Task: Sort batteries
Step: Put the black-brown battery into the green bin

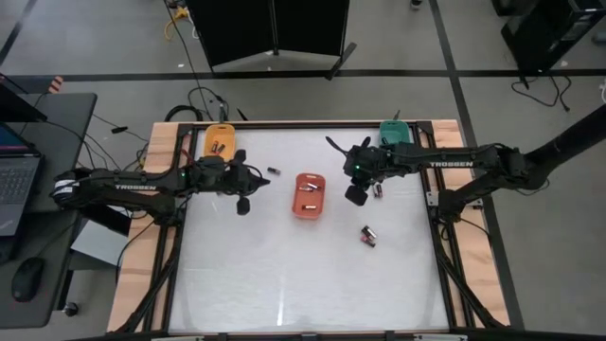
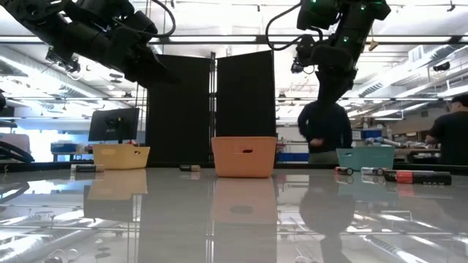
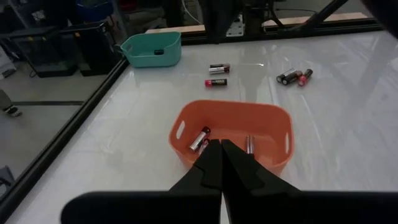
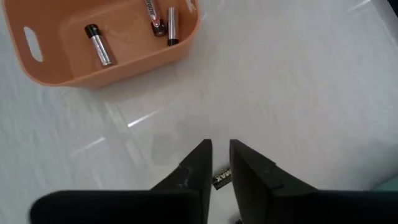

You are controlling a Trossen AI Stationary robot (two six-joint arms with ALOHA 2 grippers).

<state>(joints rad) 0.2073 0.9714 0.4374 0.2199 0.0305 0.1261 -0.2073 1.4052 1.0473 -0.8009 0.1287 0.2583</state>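
Note:
My left gripper (image 1: 244, 196) is shut and empty, above the table just left of the red-orange tray (image 1: 308, 195). That tray holds three batteries (image 4: 98, 45), all of which show in the left wrist view (image 3: 199, 139). My right gripper (image 1: 357, 195) hovers just right of the tray, its fingers (image 4: 219, 155) a narrow gap apart. A battery (image 4: 221, 177) shows through that gap, lying on the table below. Two batteries (image 3: 217, 74) lie beside that gripper, two more (image 1: 367, 235) nearer the front, and one (image 1: 275, 171) lies just right of the left gripper.
A yellow-orange tray (image 1: 220, 140) stands at the far left with batteries in it. A teal tray (image 1: 393, 131) stands at the far right. The near half of the white table is bare. People stand in the room beyond the table's far edge.

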